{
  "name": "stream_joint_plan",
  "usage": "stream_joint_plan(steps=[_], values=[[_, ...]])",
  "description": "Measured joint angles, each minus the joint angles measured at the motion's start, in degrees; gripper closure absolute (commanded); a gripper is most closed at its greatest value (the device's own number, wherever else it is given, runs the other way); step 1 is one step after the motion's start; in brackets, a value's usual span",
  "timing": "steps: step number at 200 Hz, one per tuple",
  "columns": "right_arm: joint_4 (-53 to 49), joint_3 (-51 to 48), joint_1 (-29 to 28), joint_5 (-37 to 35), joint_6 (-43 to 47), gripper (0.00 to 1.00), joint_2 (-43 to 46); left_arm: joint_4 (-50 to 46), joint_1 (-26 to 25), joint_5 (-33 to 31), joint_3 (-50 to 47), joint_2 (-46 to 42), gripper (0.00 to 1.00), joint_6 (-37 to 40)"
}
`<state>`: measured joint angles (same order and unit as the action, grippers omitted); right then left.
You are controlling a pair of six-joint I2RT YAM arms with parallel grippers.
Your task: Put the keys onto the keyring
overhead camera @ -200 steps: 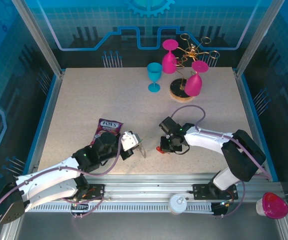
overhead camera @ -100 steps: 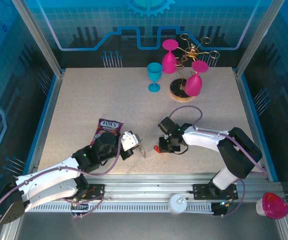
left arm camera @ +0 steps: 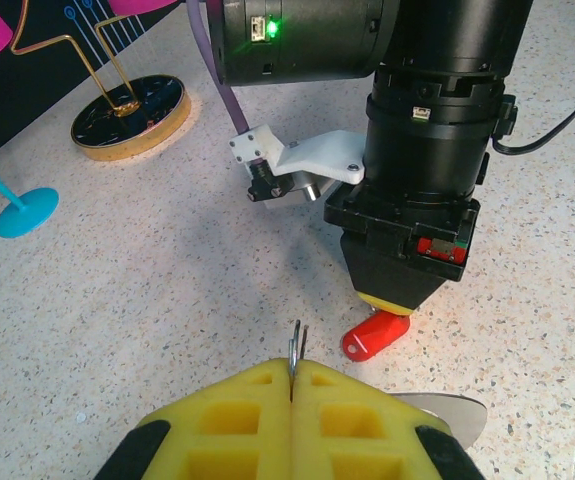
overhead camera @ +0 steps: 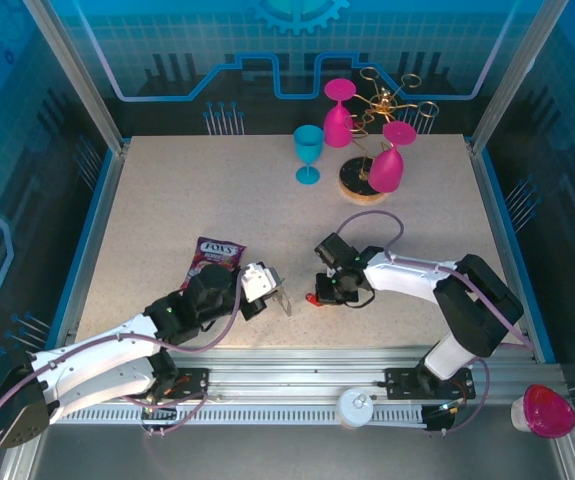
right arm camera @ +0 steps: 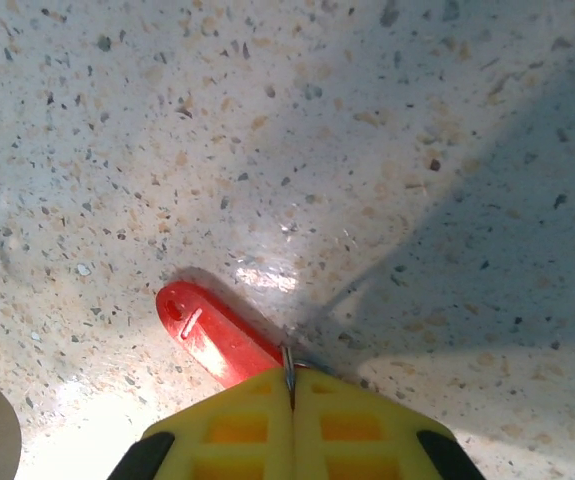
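Observation:
The keys, a red plastic tag with a thin silver piece at its end, lie on the speckled table. My right gripper is shut on that silver piece, its yellow pads pressed together right over the tag. In the left wrist view the red tag pokes out under the right gripper. My left gripper is shut on a silver wire ring of the keyring, whose grey loop shows beside the pads. From above, the keyring and the tag sit a short gap apart.
A purple snack packet lies just behind the left arm. At the back stand a teal goblet and a gold wire rack with pink glasses on a round base. Another pink glass sits off the table at the front right.
The right gripper slid slightly left toward the keyring, with the red tag moving the same way. The left arm and the keyring stayed still.

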<state>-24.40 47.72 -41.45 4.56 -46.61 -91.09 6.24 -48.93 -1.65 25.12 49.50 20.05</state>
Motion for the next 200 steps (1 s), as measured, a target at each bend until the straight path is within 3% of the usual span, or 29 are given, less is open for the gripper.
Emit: stream_joint_plan(steps=[26, 46, 73, 135, 200], values=[[-0.7, -0.1, 0.0, -1.2, 1.5, 1.0, 1.9, 0.0, 0.0, 0.0, 0.0, 0.0, 1.0, 0.0], [0.3, -1.7, -0.1, -2.8, 6.1, 1.0, 8.1, 0.0, 0.0, 0.0, 0.0, 0.0, 1.0, 0.3], [3.7, -5.4, -0.1, -2.3, 16.4, 1.0, 18.9, 0.0, 0.0, 0.5, 0.0, 0.0, 1.0, 1.4], [17.8, -15.6, -1.7, 7.0, 41.5, 1.0, 32.3, 3.3, 0.0, 1.1, -1.3, 0.1, 1.0, 4.9], [23.6, -17.0, -1.7, 15.4, 52.3, 1.0, 32.8, 9.8, 0.0, 1.7, -3.4, 1.2, 1.0, 10.6]])
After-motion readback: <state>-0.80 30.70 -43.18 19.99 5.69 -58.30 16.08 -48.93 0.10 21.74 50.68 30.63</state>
